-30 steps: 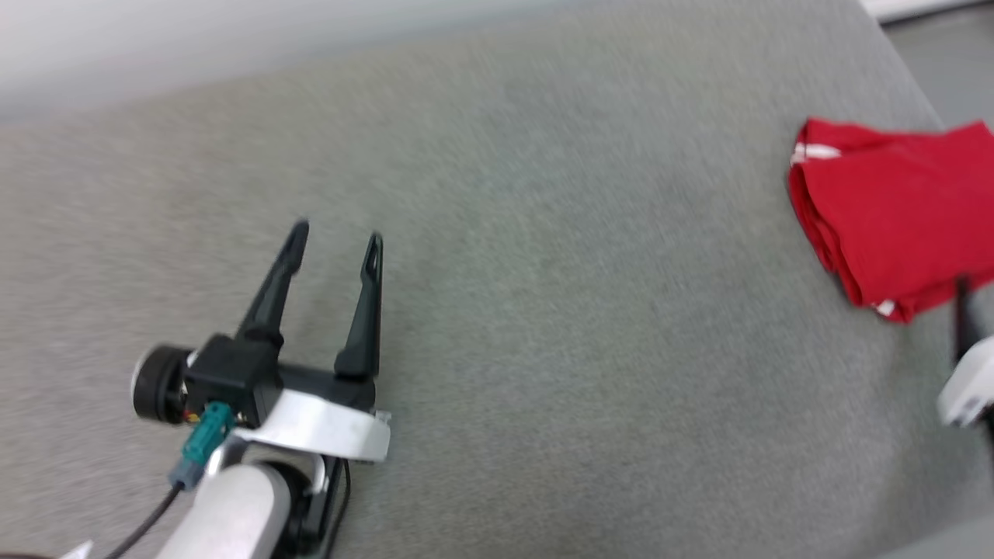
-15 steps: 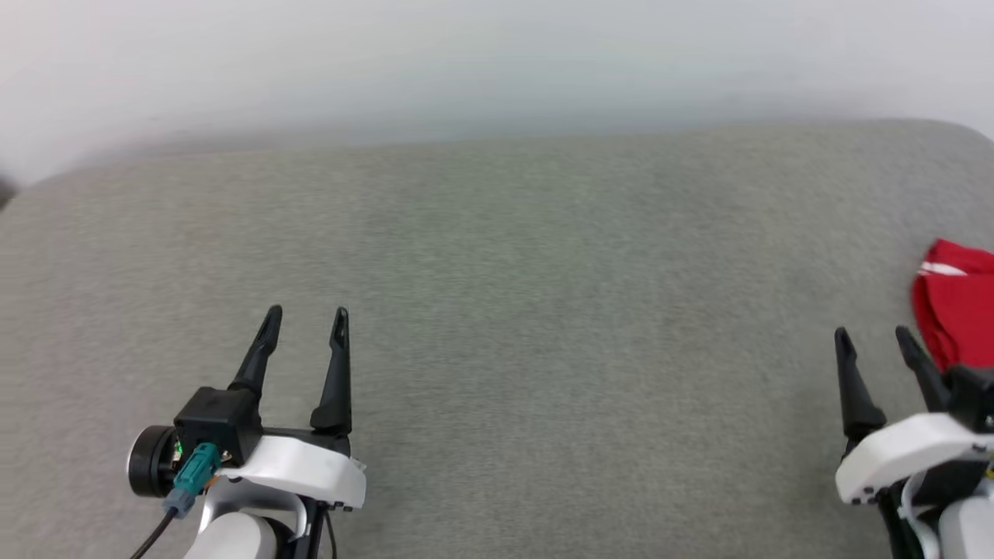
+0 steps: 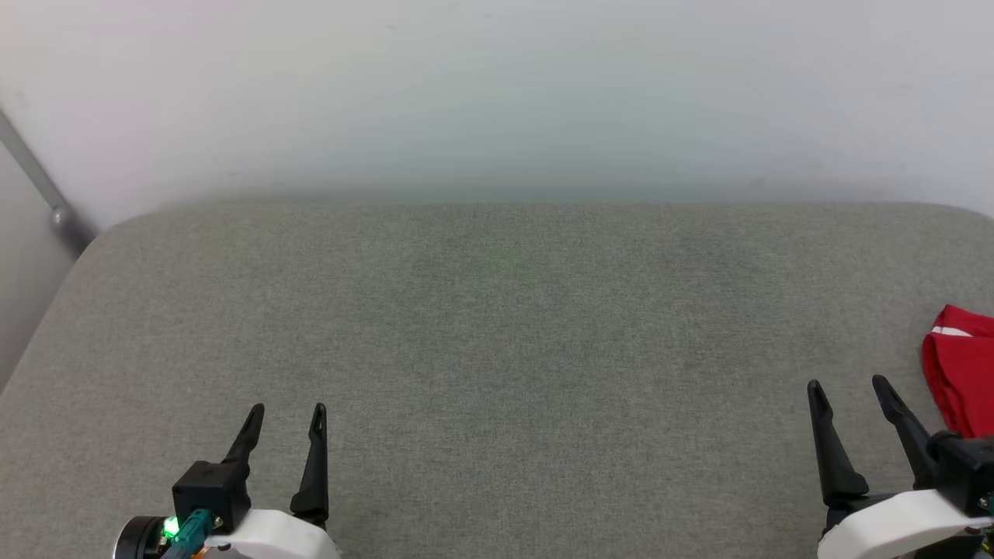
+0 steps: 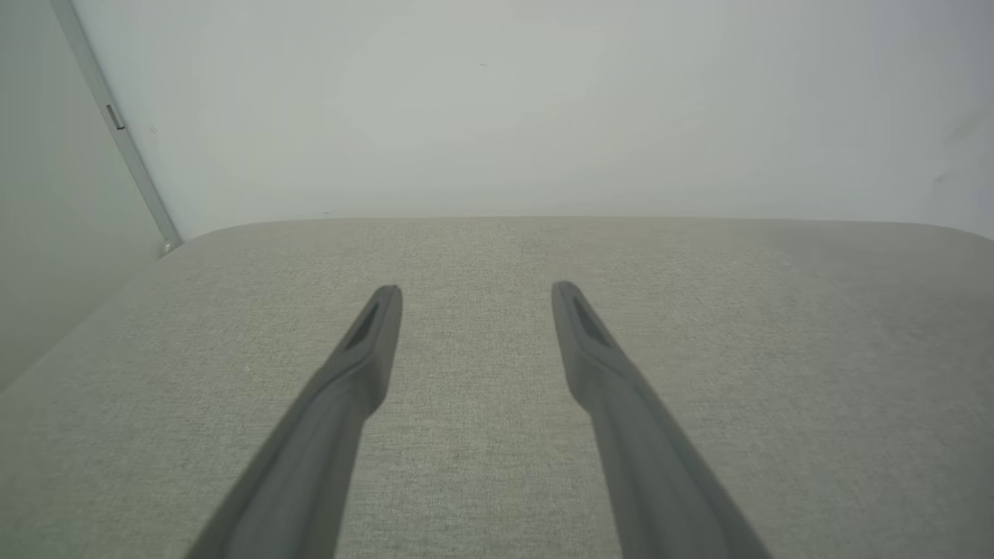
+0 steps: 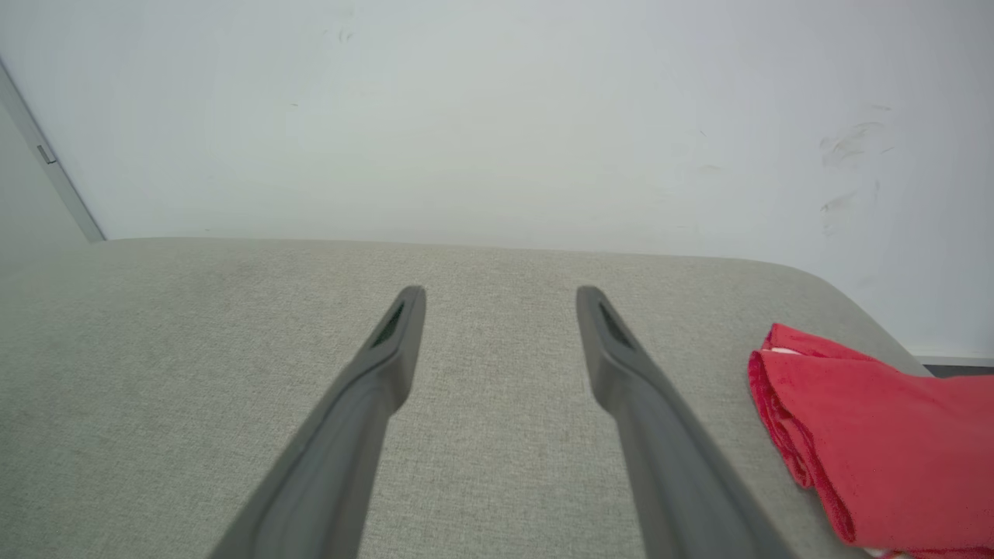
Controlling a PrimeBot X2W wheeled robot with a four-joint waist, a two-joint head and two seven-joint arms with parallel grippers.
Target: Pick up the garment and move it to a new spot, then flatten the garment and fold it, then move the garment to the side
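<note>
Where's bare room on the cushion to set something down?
The grey cushion is bare from its left edge across the middle, between the open left gripper and open right gripper, back to the wall. Crowded at the right edge, where the folded garment lies beside the right gripper.

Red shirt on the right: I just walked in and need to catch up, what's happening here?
A two-armed robot is folding laundry: the garment lies folded at the right side of the grey padded surface. The left gripper and right gripper hover with jaws apart, holding nothing. The task looks about done.
</note>
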